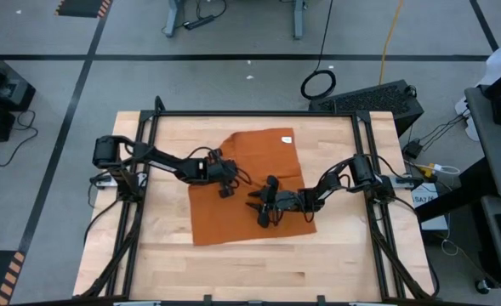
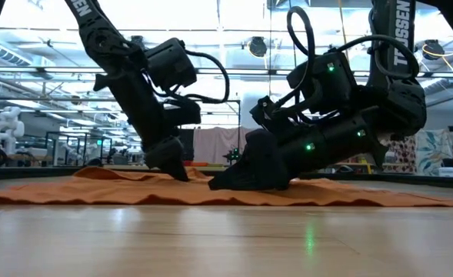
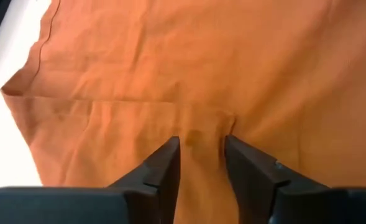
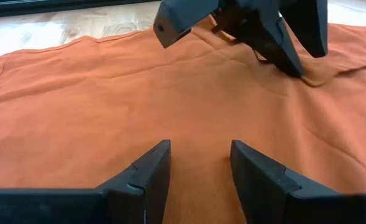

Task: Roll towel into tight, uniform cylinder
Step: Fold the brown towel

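1. Rust-orange towel (image 1: 246, 187) spread nearly flat on the wooden table (image 1: 165, 263), one corner turned over on the left arm's side, small white tag (image 1: 287, 138) at the far corner; no roll formed yet
2. Left gripper (image 3: 200, 155) pressed tip-down onto the cloth at the edge of a shallow fold, fingers parted with a raised ridge of fabric running up between them; not clear whether that ridge is pinched or just released, so grip cannot be told
3. Right gripper (image 4: 198, 163) lying low over the middle of the towel, fingers spread apart, nothing between them but flat cloth beneath
4. Judged step: starting the roll, gathering the first fold at the left-hand edge; most of the task ahead
5. Next move calls for a firm pinch on the folded edge, then turning it over evenly toward the right arm, with the right gripper holding the flat part down so the cloth does not slide or bunch
6. Risk as judged: uneven ridge giving a loose or skewed cylinder
7. Containers: none in view on the table, nothing to report inside any
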`<action>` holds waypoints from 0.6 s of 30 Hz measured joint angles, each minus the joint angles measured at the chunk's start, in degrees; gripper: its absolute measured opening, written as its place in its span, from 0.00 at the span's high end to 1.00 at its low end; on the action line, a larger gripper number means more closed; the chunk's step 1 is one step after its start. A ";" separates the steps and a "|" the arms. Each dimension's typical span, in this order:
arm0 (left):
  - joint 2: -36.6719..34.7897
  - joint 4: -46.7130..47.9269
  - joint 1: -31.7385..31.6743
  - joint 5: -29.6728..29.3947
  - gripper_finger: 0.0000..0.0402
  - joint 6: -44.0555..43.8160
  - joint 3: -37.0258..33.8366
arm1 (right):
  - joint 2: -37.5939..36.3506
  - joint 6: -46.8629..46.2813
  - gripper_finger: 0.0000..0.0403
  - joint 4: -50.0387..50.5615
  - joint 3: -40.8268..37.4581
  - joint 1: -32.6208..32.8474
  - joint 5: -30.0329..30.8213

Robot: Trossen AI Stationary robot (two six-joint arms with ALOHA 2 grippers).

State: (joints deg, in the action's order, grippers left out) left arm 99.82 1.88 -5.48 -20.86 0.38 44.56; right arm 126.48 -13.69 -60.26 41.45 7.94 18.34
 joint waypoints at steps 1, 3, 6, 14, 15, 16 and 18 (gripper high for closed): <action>-0.21 1.21 0.00 -0.08 0.66 -0.02 0.00 | -0.01 0.00 0.60 0.05 0.00 0.00 0.03; -0.44 3.45 0.00 -0.55 0.66 -0.13 0.05 | -0.02 -0.07 0.60 0.16 0.00 0.00 0.03; -1.32 5.63 0.39 -0.77 0.66 -0.09 0.11 | -0.04 -0.20 0.60 0.57 0.00 0.00 0.12; -5.04 8.58 1.11 -3.58 0.66 -0.02 -0.05 | -0.04 -0.28 0.60 0.91 0.00 0.00 0.17; -5.34 9.26 1.11 -3.70 0.66 -0.04 -0.07 | -0.04 -0.26 0.60 0.96 0.00 0.00 0.30; -5.51 9.71 1.11 -3.70 0.66 -0.17 -0.02 | -0.04 -0.31 0.60 1.00 0.00 0.02 0.68; -6.14 12.90 1.11 -3.83 0.66 -1.37 -0.02 | -0.04 -0.32 0.60 1.00 -0.02 0.04 0.82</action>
State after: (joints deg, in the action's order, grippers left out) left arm 93.68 14.79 -4.36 -24.69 -0.99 44.53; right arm 126.43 -14.02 -59.27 41.43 7.99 19.16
